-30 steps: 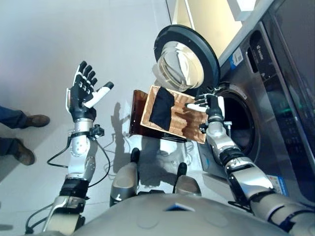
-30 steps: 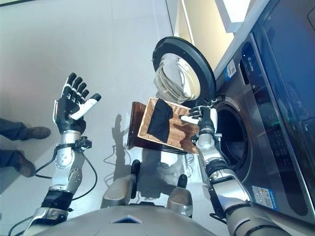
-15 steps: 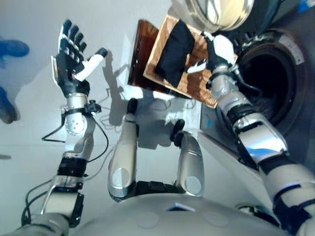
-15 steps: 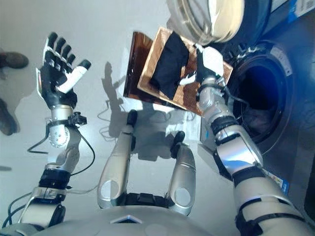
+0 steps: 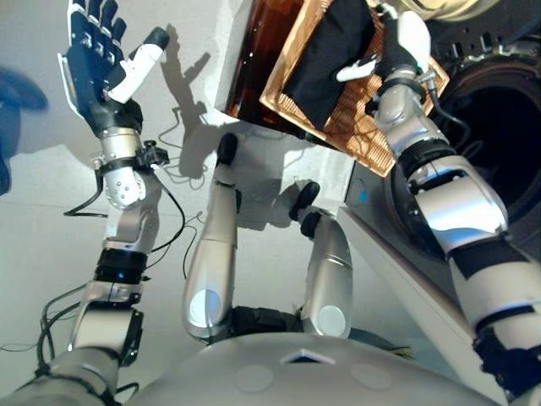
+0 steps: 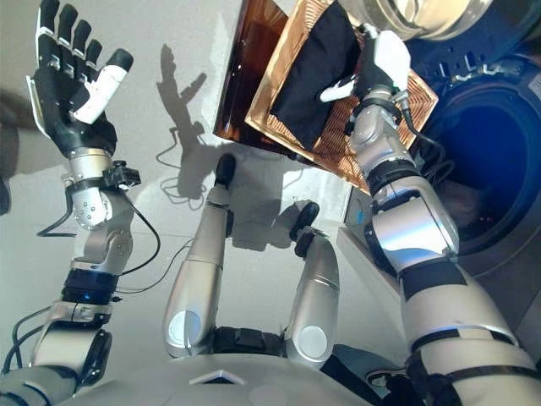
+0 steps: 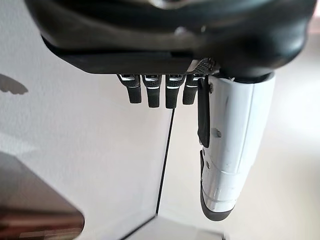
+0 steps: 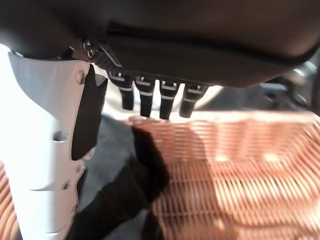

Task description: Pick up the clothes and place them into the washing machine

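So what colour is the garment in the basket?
Black garment, lying in the woven basket; right eye view shows it best.

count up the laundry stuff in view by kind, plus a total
black cloth: 1
wicker basket: 1
washing machine: 1
total: 3

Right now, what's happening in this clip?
The robot is at the clothes stage of a laundry load. Its right hand is open, reaching over a woven basket that holds a black garment; nothing is grasped yet. The basket sits beside the washing machine's open drum. The left hand is raised, open and empty, off to the side.
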`<state>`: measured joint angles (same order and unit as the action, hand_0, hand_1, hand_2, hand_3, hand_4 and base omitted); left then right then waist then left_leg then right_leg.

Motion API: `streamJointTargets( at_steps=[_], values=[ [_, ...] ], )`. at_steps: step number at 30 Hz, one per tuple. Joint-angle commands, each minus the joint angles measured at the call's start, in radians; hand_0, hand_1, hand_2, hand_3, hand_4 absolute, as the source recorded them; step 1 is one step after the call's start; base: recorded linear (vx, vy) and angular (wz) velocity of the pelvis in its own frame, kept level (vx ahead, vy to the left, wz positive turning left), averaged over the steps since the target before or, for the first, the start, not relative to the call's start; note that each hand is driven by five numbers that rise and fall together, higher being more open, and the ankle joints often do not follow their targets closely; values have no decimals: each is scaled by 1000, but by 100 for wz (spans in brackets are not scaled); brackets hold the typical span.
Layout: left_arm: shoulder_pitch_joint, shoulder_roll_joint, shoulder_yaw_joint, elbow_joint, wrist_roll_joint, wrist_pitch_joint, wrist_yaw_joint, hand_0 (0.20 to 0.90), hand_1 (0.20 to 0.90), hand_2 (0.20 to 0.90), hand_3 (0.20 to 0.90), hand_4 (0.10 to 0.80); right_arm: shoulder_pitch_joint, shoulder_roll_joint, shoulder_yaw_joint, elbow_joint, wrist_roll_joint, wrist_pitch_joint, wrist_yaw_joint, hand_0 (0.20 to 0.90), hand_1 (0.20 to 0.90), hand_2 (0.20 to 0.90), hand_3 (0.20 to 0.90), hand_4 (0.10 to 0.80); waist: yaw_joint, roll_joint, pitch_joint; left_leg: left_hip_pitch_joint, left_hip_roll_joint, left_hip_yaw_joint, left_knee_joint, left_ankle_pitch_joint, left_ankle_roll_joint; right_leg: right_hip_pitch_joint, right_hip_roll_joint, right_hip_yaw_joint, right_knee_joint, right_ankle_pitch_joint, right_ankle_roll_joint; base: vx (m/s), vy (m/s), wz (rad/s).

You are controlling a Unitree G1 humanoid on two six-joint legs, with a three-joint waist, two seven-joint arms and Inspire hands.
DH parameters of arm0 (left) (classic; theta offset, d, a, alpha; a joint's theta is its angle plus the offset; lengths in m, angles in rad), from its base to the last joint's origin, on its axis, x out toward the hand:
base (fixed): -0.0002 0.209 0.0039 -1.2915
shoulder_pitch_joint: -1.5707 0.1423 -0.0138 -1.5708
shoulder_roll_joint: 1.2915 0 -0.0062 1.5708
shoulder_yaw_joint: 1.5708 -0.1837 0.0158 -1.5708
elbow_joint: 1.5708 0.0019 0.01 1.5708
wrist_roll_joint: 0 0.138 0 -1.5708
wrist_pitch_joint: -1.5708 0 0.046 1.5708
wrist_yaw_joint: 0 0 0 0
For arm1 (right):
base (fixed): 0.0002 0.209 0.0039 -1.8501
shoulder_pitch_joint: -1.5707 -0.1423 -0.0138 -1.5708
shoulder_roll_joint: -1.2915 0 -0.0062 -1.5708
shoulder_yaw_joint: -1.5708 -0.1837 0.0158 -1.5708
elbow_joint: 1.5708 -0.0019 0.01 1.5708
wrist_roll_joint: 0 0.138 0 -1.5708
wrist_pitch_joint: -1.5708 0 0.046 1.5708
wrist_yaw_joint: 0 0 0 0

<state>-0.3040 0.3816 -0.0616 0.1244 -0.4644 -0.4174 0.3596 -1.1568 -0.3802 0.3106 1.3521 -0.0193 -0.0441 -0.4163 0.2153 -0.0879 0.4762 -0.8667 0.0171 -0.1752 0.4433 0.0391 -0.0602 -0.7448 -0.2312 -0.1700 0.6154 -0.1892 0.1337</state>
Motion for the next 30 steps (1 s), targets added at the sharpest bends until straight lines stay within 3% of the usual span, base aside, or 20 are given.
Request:
streamJointTargets(
  at_steps=[1,3,5,12,19,20,21,22,30],
  values=[
    [-43,25,-9,-150,48,-137,9,900,900,900,900,800,-72,-86,-26,10,176,-62,-82,900,900,900,900,800,30,36,-62,36,-45,55,110,-213,-9,10,18,3,-62,52,17,59,16,19],
    [-48,28,-9,-153,52,-138,11,900,900,900,900,800,-79,-92,-28,22,188,-63,-82,900,900,900,900,800,35,38,-56,24,-50,56,99,-179,-6,2,14,-1,-72,81,12,54,8,22],
    [-51,30,-14,-158,53,-138,9,900,900,900,900,800,-92,-106,-37,45,218,-63,-82,900,900,900,900,800,44,37,-60,24,-56,51,109,-215,-5,11,11,-2,-68,51,19,96,-28,14],
    [-56,25,-66,-192,30,-153,-45,900,900,900,900,800,-60,-257,-5,173,145,2,-43,900,900,900,900,800,100,59,-63,-14,-90,31,89,-203,-2,-3,-14,-25,-81,46,24,45,-32,15],
    [-34,11,-75,-214,19,-151,-82,900,900,900,900,800,38,-333,-21,203,84,31,-35,900,900,900,900,800,123,79,-74,-47,-101,19,94,-200,1,-44,-25,-20,-52,30,23,31,-17,13],
    [-25,8,-79,-219,16,-150,-98,900,900,900,900,800,70,-348,-41,204,85,34,-29,796,796,796,796,725,127,85,-82,-51,-105,17,88,-196,1,-54,-29,-19,-45,27,23,28,-3,13],
    [-20,7,-80,-220,16,-148,-102,900,900,900,900,800,86,-350,-50,203,84,33,-31,436,436,436,436,469,127,88,-87,-50,-107,15,83,-192,0,-59,-30,-19,-42,27,23,21,4,14],
    [-19,7,-81,-220,16,-148,-102,900,900,900,900,800,89,-350,-51,202,84,33,-31,200,200,200,200,300,128,88,-88,-51,-107,15,82,-192,0,-60,-30,-19,-42,27,23,6,19,12],
    [19,9,-85,-214,10,-152,-133,900,900,900,900,800,139,-289,-103,173,89,30,-53,200,200,200,200,300,131,107,-110,-32,-108,20,54,-167,7,-61,-30,-11,-48,36,22,-26,-4,3]
  ],
)
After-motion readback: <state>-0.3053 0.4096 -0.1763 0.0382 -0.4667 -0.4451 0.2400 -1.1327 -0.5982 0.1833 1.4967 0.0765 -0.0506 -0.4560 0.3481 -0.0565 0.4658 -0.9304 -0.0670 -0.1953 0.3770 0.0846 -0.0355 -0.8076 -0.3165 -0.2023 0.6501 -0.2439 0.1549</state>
